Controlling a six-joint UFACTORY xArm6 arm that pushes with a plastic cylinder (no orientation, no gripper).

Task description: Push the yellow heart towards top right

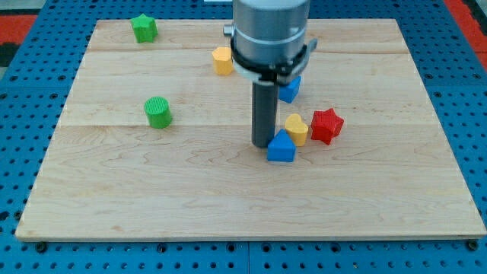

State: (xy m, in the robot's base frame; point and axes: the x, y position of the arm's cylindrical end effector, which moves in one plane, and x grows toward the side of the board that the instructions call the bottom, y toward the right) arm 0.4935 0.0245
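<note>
i have my tip (pixel 262 144) down on the pale wooden table (pixel 228 198), just at nine o'clock of the small blue house-shaped block (pixel 281 147), touching it or nearly so. the arm has no gripper, only the straight dark rod, so it has hold of nothing. the small yellow heart block (pixel 297 129) sits right of the table's centre, at about one o'clock of the blue house-shaped block and touching it. a red star block (pixel 326 125) is just beside the heart at three o'clock. a second blue block (pixel 290 90), shape partly hidden by the arm, lies at twelve o'clock of the heart. a yellow block (pixel 222 60), its shape hard to make out, sits at eleven o'clock of my tip. a green cylinder block (pixel 158 113) lies at nine o'clock, a green star block (pixel 144 28) at ten o'clock near the table's corner.
</note>
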